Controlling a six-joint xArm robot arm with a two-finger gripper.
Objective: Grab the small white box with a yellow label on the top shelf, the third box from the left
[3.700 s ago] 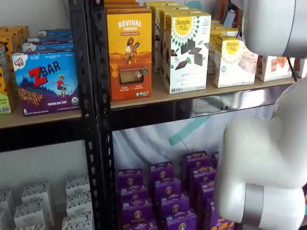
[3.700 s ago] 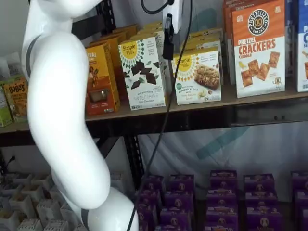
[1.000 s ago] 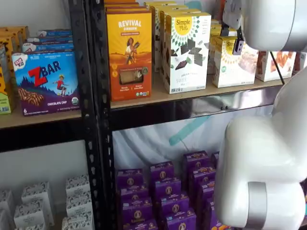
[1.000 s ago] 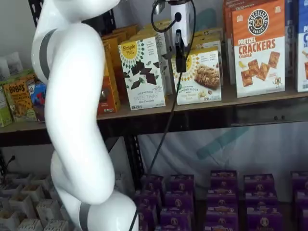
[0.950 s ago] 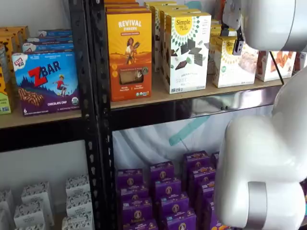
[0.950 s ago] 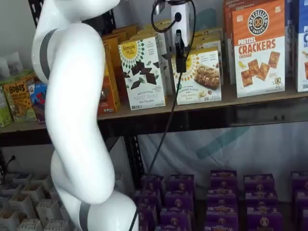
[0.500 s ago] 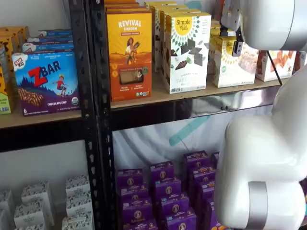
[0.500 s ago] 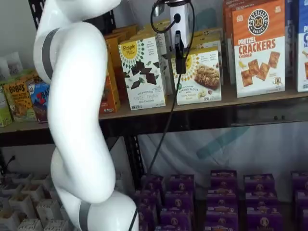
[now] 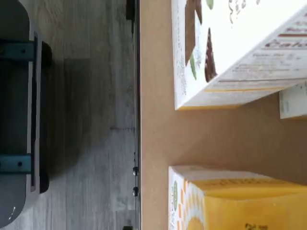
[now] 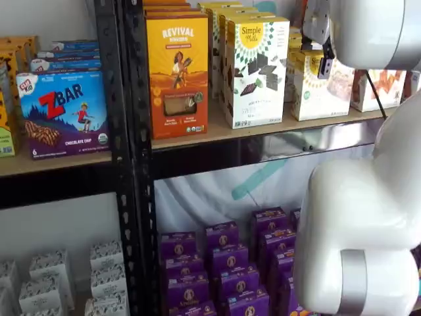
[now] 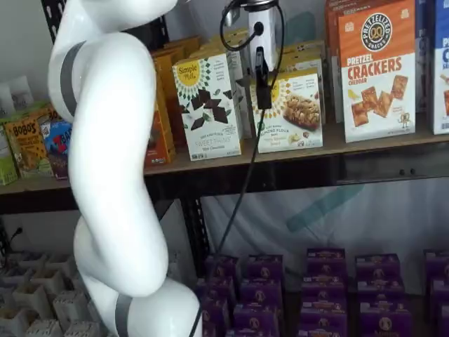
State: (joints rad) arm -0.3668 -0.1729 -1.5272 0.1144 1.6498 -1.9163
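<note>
The small Simple Mills almond flour box (image 11: 290, 111) stands at the front edge of the top shelf (image 11: 365, 144), just right of the taller Simple Mills Sweet Thins box (image 11: 208, 105) and just left of the Pretzel Crackers box (image 11: 377, 70). The Revival box (image 10: 177, 76) stands left of the Sweet Thins box, beside the upright (image 10: 135, 151). More boxes line up behind each front one. The gripper (image 11: 262, 81) hangs before the small box's left edge. On the neighbouring shelf to the left stands the ZBar box (image 10: 62, 112).
</note>
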